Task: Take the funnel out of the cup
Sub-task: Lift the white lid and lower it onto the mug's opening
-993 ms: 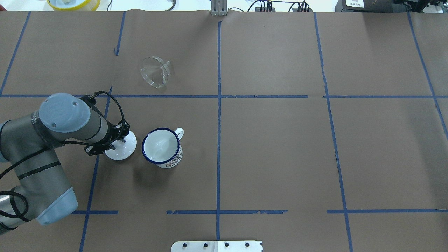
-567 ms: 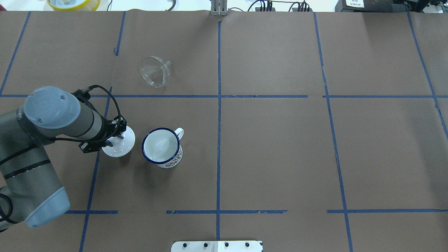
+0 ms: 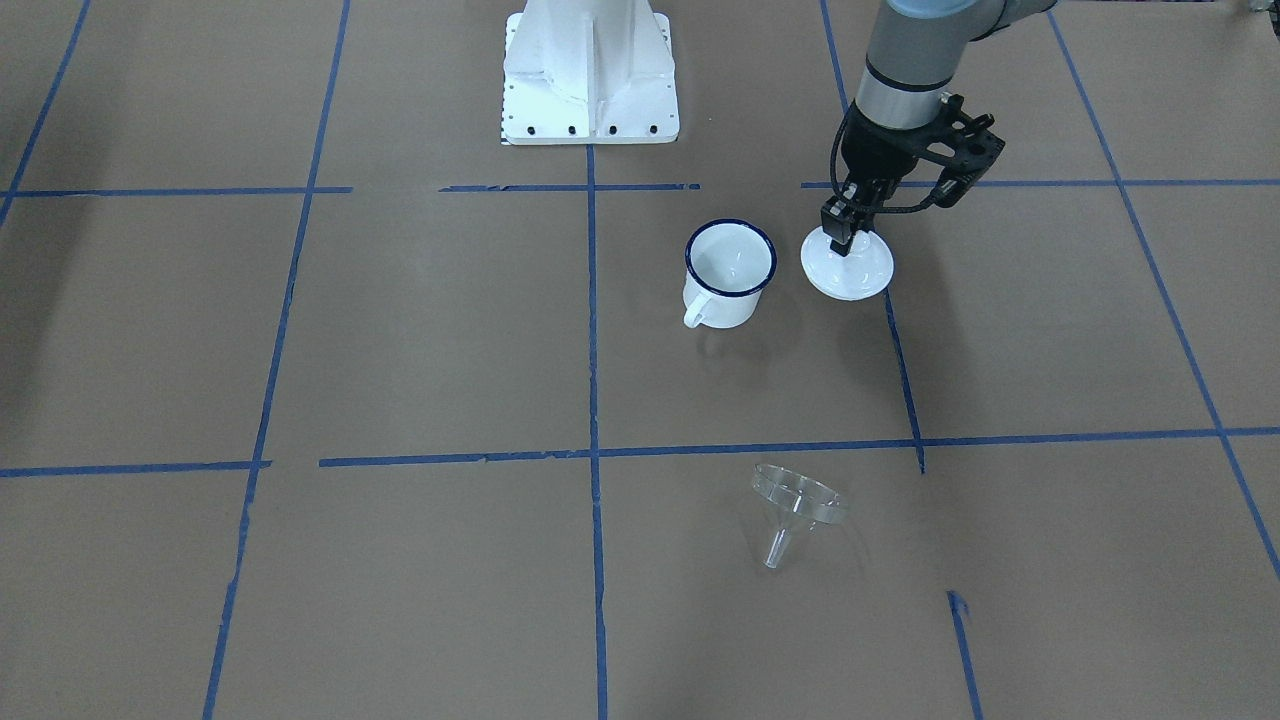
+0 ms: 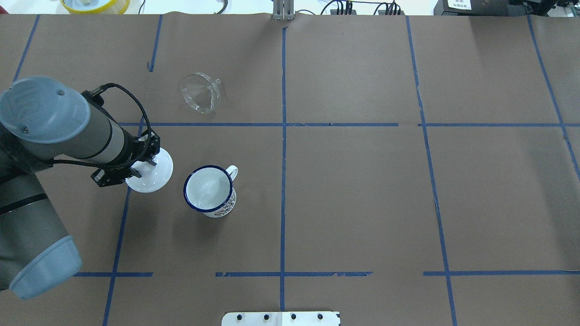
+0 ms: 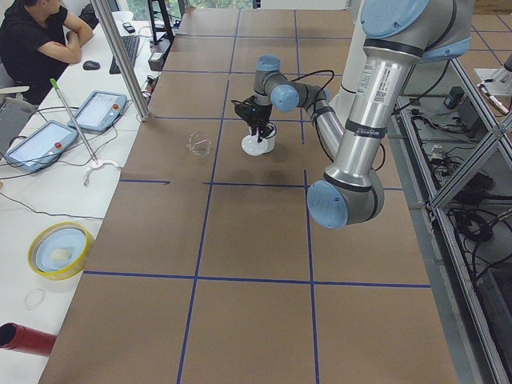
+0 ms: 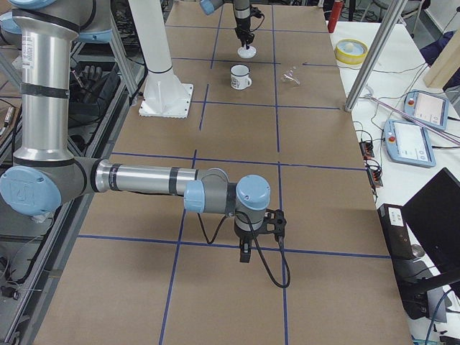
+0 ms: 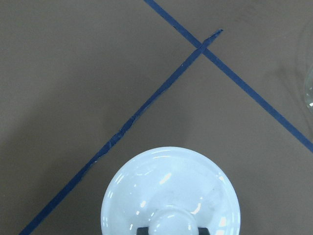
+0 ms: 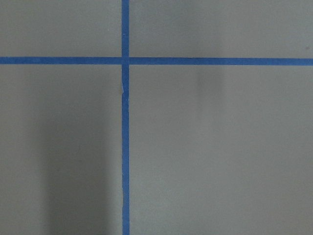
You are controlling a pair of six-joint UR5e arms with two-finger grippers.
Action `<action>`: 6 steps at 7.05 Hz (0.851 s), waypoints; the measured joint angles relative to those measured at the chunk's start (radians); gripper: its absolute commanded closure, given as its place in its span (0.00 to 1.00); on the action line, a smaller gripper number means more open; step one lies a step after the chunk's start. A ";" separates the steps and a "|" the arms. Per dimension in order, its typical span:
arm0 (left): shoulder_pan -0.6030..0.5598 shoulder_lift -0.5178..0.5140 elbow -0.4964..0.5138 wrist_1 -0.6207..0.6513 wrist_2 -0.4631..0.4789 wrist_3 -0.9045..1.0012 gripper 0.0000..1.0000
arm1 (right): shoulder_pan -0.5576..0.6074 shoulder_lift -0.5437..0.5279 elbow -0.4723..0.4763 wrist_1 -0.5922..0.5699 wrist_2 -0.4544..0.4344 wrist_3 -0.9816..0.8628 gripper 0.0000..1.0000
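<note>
The clear funnel point(image 4: 200, 93) lies on its side on the brown paper, well apart from the cup; it also shows in the front view point(image 3: 795, 505). The white mug with a dark blue rim point(image 4: 209, 190) stands upright and empty point(image 3: 730, 272). My left gripper point(image 4: 146, 164) is shut on the knob of a round white lid point(image 4: 152, 179) and holds it just to the mug's left, above the table. The left wrist view shows the lid point(image 7: 171, 186) from above. My right gripper point(image 6: 244, 251) hangs over bare paper far from these things; it is open.
Blue tape lines point(image 4: 283, 136) cross the brown paper. The robot's white base plate point(image 3: 590, 70) stands at the near edge. A yellow bowl point(image 4: 95, 4) sits beyond the table's far edge. An operator sits at a side table point(image 5: 40, 32).
My left arm has come higher with the white lid in its grip. The funnel and mug have not moved.
</note>
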 measured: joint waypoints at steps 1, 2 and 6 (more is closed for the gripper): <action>0.017 -0.054 0.007 0.048 -0.016 -0.023 1.00 | 0.000 0.000 0.000 0.000 0.000 0.000 0.00; 0.045 -0.111 0.034 0.085 -0.029 -0.045 1.00 | 0.000 0.000 0.000 0.000 0.000 0.000 0.00; 0.116 -0.238 0.138 0.125 -0.037 -0.107 1.00 | 0.000 0.000 0.000 0.000 0.000 0.000 0.00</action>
